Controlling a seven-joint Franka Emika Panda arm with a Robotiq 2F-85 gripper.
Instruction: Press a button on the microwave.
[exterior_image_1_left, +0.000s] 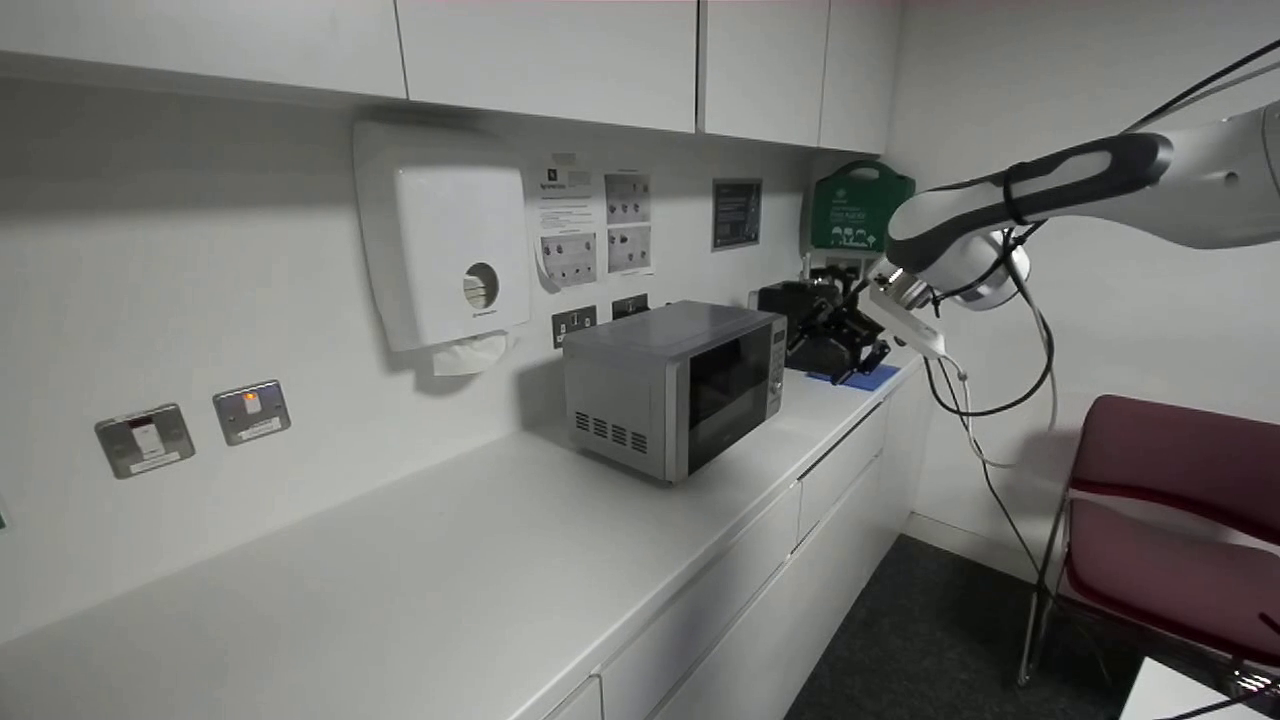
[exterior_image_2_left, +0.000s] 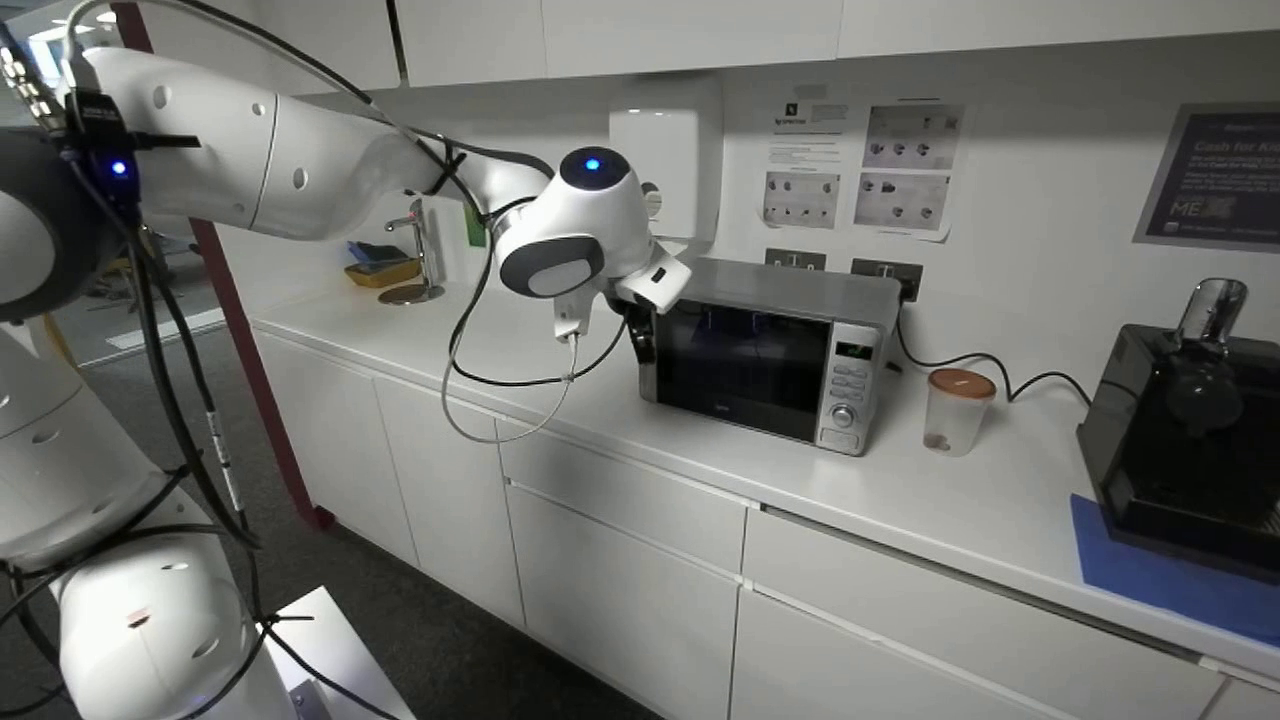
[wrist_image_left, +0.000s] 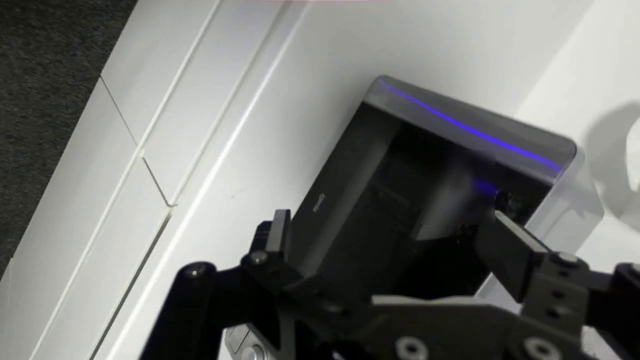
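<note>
The microwave (exterior_image_1_left: 672, 392) is seen near the centre in both exterior views, placed on the white surface (exterior_image_1_left: 400, 590) — control panel (exterior_image_2_left: 848, 388) shown right of the door window (exterior_image_2_left: 740, 370). Fingers (wrist_image_left: 506, 257) are spread apart, lower half of wrist view — window framed between.

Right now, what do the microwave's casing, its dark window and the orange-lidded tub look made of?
Microwave casing: satin silver-grey, probably metal by its soft sheen. Dark window: glossy glass or plastic; reflections show in the wrist view. Tub: likely translucent plastic, since something shows through its wall; the lid looks dull, perhaps plastic.
</note>
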